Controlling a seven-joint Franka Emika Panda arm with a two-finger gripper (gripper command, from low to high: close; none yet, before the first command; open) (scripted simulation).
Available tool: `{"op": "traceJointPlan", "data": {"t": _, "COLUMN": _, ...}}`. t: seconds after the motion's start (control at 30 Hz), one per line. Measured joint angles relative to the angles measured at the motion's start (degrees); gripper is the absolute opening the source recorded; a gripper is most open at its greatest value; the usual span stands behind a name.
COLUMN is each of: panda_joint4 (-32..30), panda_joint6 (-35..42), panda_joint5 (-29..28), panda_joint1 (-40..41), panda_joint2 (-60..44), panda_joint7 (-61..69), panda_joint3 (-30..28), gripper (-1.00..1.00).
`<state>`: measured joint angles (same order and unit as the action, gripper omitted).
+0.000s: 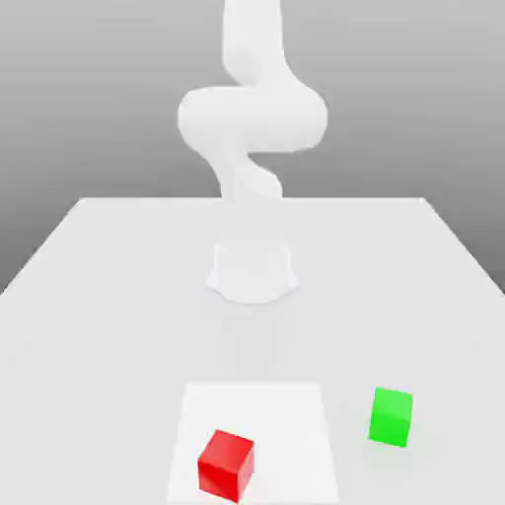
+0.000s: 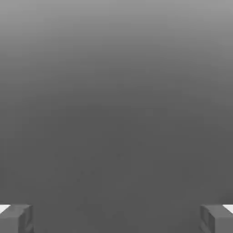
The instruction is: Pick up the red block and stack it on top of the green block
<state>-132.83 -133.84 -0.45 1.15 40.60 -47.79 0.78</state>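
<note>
On the table [image 1: 99,296], red block [image 1: 226,464] sits near green block [image 1: 391,416]; hand [image 2: 116,218] gapes empty.

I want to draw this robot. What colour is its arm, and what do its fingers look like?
The arm is plain white, thick and rounded, rising from a round white base. No cables or markings show on it. The gripper has two blocky grey fingers with white edges.

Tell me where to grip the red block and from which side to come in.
Take the red block across two opposite vertical faces, coming straight down from above. It sits flat on the table, turned slightly so a corner faces the exterior view, so the wrist probably needs a matching twist. The green block stands well apart, leaving room. The fingers are open with nothing between them.
</note>
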Motion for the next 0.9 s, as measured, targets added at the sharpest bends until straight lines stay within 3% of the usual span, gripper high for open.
{"op": "traceJointPlan", "data": {"t": 0.53, "panda_joint4": -6.8, "panda_joint6": -13.2, "panda_joint5": -2.9, "panda_joint1": 5.0, "panda_joint2": -33.6, "panda_joint7": -12.5, "panda_joint3": 2.5, "gripper": 0.00}}
{"op": "traceJointPlan", "data": {"t": 0.9, "panda_joint4": -9.6, "panda_joint6": -24.5, "panda_joint5": -1.5, "panda_joint1": 5.6, "panda_joint2": -56.3, "panda_joint7": -17.1, "panda_joint3": 1.9, "gripper": 0.00}}
